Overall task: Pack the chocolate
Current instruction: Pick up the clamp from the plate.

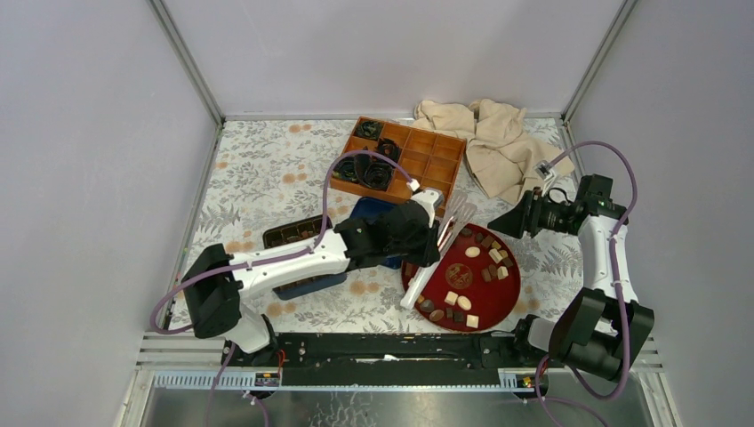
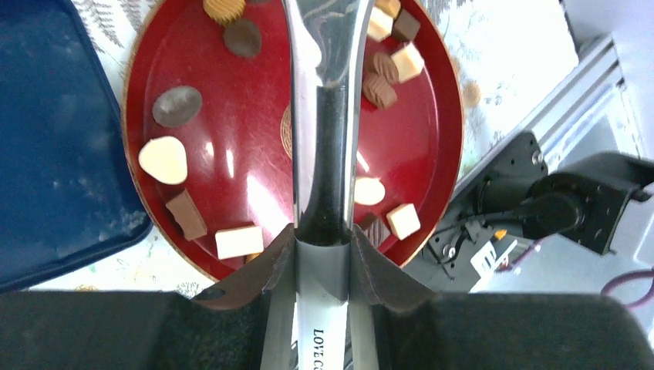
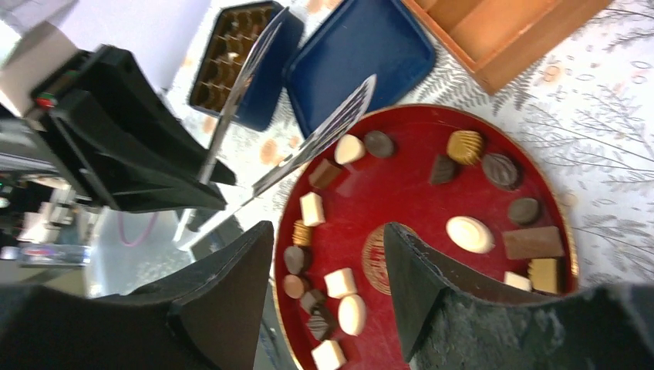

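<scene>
The chocolate [image 1: 458, 301] lies loose on a round red plate [image 1: 462, 271]: dark, mid-brown and cream pieces [image 2: 163, 159] spread along its rim [image 3: 470, 233]. My left gripper [image 1: 431, 245] hangs over the plate's left side, shut on a pair of metal tongs [image 2: 324, 116]. The tongs run out between the jaws across the plate [image 2: 231, 154]. The left gripper [image 2: 324, 239] clamps the tongs' handle. My right gripper [image 1: 507, 221] hovers at the plate's far right edge. Seen from the wrist, the right gripper [image 3: 328, 239] is open with nothing between its fingers, above the plate [image 3: 401, 193].
A blue box with a brown compartment tray [image 1: 293, 236] sits left of the plate, its blue lid [image 1: 373, 212] beside it. Behind stands a wooden divided box [image 1: 427, 160] holding black paper cups [image 1: 369, 169]. A beige cloth [image 1: 493, 142] lies at the back right.
</scene>
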{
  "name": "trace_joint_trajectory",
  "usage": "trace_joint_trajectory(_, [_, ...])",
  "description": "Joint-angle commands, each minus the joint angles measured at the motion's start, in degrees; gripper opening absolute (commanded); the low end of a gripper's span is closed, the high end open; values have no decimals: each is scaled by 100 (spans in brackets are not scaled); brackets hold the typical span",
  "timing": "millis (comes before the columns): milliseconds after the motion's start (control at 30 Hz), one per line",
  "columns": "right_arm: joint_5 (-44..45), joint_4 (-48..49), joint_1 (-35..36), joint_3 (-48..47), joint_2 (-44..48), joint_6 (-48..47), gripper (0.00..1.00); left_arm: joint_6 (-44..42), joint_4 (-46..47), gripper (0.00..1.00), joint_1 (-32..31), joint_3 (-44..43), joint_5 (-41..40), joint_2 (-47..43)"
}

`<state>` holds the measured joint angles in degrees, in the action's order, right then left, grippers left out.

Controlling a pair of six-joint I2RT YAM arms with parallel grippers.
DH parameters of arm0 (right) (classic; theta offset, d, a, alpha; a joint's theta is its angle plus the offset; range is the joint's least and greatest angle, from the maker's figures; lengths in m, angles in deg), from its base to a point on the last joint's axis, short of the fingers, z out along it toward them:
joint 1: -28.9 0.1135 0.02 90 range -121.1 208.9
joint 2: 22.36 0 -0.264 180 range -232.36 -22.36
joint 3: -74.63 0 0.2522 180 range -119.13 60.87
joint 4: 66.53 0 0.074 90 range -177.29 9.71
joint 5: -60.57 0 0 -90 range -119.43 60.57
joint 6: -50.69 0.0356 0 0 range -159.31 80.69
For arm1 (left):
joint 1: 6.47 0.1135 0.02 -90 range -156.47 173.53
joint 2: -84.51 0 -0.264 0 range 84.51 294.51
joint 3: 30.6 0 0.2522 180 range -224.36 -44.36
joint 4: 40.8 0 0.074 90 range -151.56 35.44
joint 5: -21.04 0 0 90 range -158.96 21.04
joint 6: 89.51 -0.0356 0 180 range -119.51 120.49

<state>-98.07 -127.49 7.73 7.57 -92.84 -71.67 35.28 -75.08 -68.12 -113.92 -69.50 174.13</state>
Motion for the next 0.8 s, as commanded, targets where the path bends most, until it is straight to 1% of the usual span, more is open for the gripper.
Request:
trace_joint_trajectory(0, [-959,455,-13,-245,10,1321,63,355,831,3,-117,16,-779,-91])
trace_joint_trajectory(33, [-946,684,-10,-220,59,1712,63,388,836,2,-146,-52,-882,-53])
trace_joint_trajectory(67, [-919,908,10,-174,127,2061,65,415,832,2,-172,-122,-987,-7])
trace_joint_trajectory(133, [-779,1418,134,-12,291,2735,74,449,851,2,-218,-261,-1141,120])
trace_joint_trajectory(167, [-560,1685,241,155,383,3060,78,451,881,2,-259,-325,-1215,165])
trace_joint_trajectory(233, [-224,2267,502,418,532,3750,81,429,932,2,-313,-481,-1309,269])
trace_joint_trajectory(300, [64,2860,742,668,609,4309,80,388,918,2,-374,-664,-1379,401])
trace_joint_trajectory(367, [354,3235,902,795,599,4668,78,349,924,2,-423,-826,-1425,504])
trace_joint_trajectory(433, [556,3309,970,788,514,4821,75,323,930,2,-486,-948,-1500,581])
trace_joint_trajectory(500, [601,3391,1046,776,382,4966,71,315,957,2,-535,-1027,-1563,631])
trace_joint_trajectory(667, [569,3962,1307,849,114,5486,67,255,975,2,-637,-1268,-1677,799])
trace_joint_trajectory(700, [571,3998,1342,851,78,5542,64,237,979,2,-650,-1317,-1703,828])
trace_joint_trajectory(733, [567,3996,1367,841,44,5569,57,220,987,2,-661,-1356,-1735,850])
trace_joint_trajectory(767, [567,3991,1384,827,11,5591,49,195,988,2,-671,-1391,-1740,885])
